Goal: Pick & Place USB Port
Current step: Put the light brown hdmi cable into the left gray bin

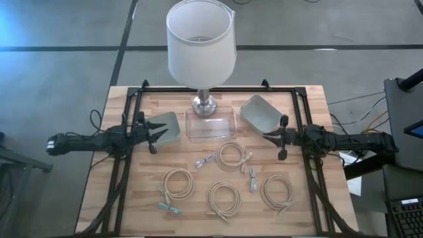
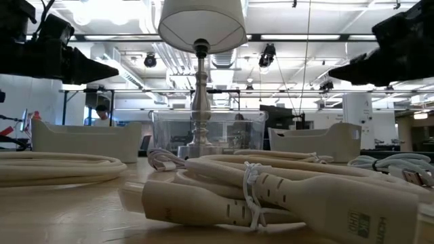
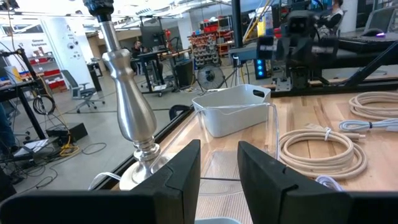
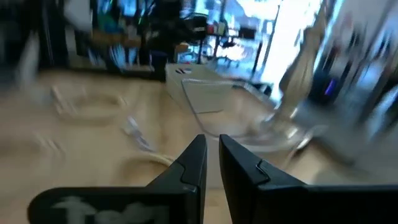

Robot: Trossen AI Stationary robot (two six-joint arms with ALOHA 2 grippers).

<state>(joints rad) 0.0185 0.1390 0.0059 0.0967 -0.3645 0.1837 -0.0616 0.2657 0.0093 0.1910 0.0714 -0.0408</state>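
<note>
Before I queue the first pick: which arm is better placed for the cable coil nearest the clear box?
Probably right. The right claw hovers beside that coiled cable, just past its edge. The left claw sits farther off, over the left bin. Neither claw holds anything.

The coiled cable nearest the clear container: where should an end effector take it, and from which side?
Judging by its flat pose, take the coiled cable from straight above, across one strand of the ring, probably by the right end effector. The ring lies open in the middle, so one finger can drop inside it.

Clear box (image 1: 211,123) between two bins (image 1: 168,127), lamp (image 1: 201,46) behind, coiled cables (image 1: 231,157) in front.
</note>
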